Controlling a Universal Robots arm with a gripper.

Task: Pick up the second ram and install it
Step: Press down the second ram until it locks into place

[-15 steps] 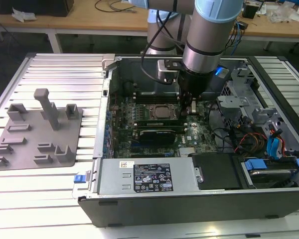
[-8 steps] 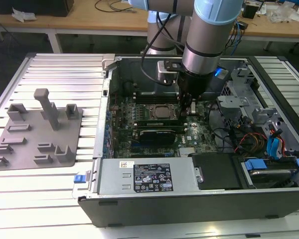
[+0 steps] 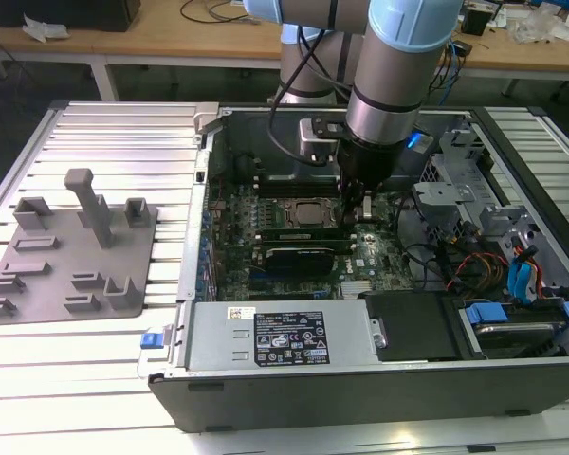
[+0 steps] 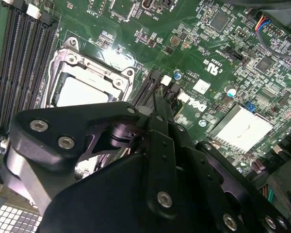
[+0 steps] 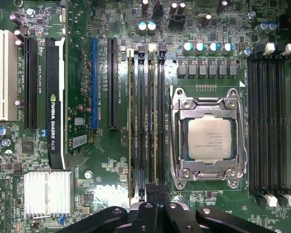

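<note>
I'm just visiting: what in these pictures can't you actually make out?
1. Exterior view: the arm hides the part of the motherboard directly beneath it.
2. First wrist view: the end effector covers one end of the middle memory slots, so seating there is unclear.
3. Second wrist view: the end effector blocks part of the processor socket.
4. Exterior view: the computer case is cut off at the right edge.

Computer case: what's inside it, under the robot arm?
A green motherboard with a processor socket, memory slots and a black graphics card. The gripper reaches down beside the socket, covering the board right beneath it. A labelled power supply hides whatever lies under it.
</note>
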